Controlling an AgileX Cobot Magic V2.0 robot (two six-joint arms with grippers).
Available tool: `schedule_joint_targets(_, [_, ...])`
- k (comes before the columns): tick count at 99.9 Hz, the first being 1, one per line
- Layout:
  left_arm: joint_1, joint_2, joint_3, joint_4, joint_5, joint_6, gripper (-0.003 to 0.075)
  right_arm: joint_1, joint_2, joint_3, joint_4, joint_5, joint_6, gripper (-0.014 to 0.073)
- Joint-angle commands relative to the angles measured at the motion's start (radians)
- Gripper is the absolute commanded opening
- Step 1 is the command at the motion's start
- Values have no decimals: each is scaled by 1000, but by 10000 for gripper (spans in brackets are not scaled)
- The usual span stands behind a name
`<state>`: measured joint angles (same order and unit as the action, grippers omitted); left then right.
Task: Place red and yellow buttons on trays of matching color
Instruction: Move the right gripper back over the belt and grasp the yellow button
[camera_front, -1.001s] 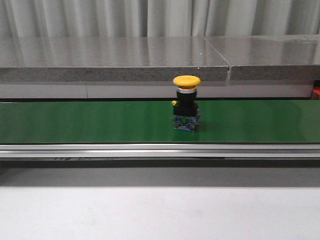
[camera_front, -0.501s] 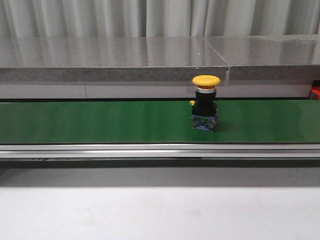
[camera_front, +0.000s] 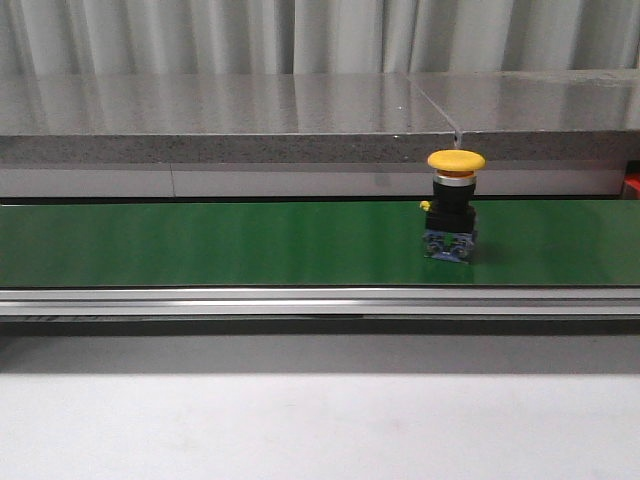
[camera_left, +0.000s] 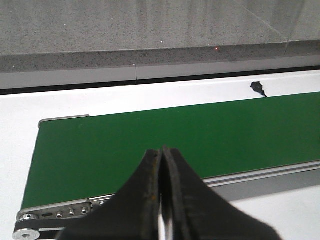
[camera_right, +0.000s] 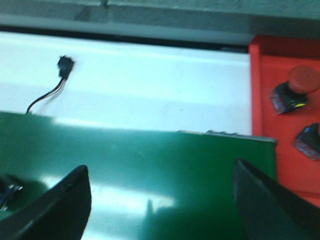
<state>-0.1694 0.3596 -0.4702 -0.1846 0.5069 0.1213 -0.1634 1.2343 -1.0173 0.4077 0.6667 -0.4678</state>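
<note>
- The yellow button (camera_front: 455, 205) stands upright on the green conveyor belt (camera_front: 220, 243), right of its middle, in the front view.
- The left gripper (camera_left: 161, 186) has its fingers pressed together, holding nothing, above the belt's near edge.
- The right gripper (camera_right: 161, 200) is spread wide and empty over the belt, near the red tray (camera_right: 270, 110), which holds a red button (camera_right: 295, 89).
- Neither wrist view shows the yellow button clearly.

yellow button (camera_front: 455, 204) upright on belt (camera_front: 200, 243)
</note>
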Motion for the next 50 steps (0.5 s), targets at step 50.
schedule_joint_targets(50, [-7,6,-27,-15,-71,0,-19,265,-10,88,25,16,-161,575])
